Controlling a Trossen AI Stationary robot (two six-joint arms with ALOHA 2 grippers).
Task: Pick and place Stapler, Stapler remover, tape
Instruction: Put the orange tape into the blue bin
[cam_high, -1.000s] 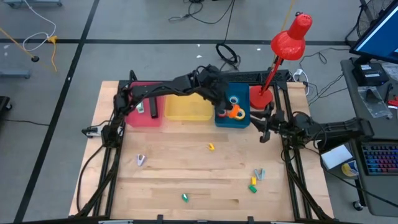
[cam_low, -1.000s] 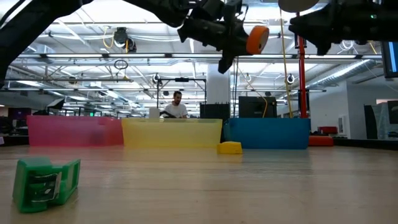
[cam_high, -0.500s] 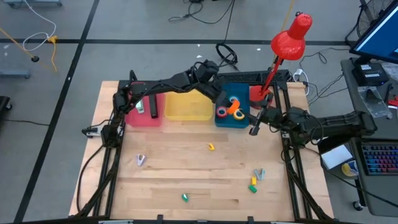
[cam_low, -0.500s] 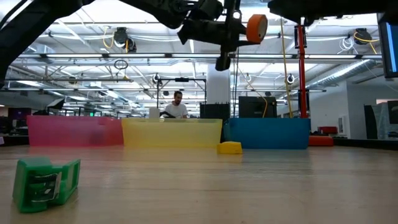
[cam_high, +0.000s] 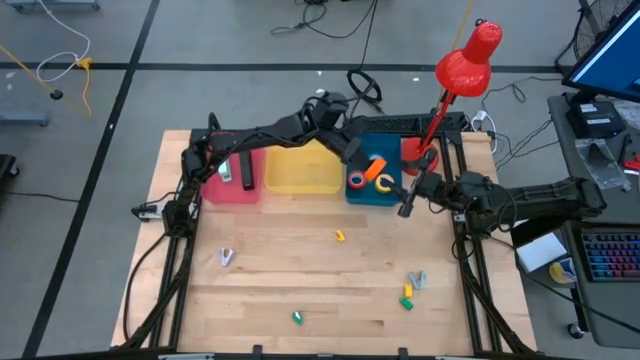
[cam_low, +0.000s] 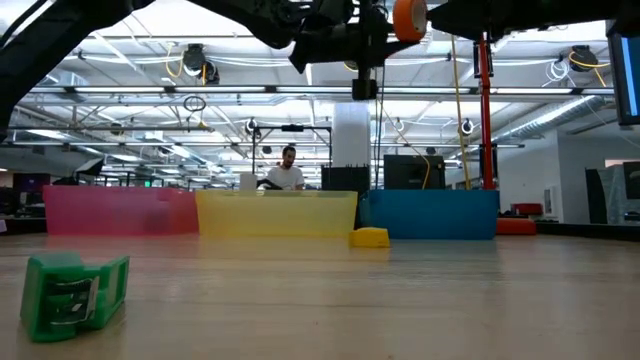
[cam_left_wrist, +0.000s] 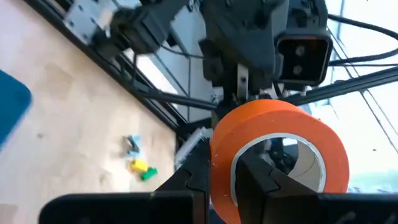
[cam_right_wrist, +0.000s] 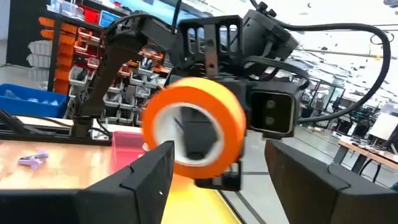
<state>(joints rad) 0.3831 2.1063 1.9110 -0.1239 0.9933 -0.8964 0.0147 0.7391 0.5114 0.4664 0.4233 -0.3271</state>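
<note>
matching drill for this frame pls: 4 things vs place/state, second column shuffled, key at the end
Column 1:
1. orange tape roll
2. left gripper
3. right gripper
4. green stapler remover

Column 2:
A. open, beside the blue bin
B. on the table, nearest the low camera
C. held in the air above the blue bin
D. shut on the tape roll

Pairs: 1-C, 2-D, 3-A, 4-B

Tape roll (cam_left_wrist: 280, 149): orange with a pale inner core. Bins, left to right across frame centre: pink bin (cam_high: 232, 184), yellow bin (cam_high: 301, 175), blue bin (cam_high: 372, 193). Desk lamp (cam_high: 467, 60), upper right: red. Tabletop (cam_high: 300, 270): light wood.
</note>
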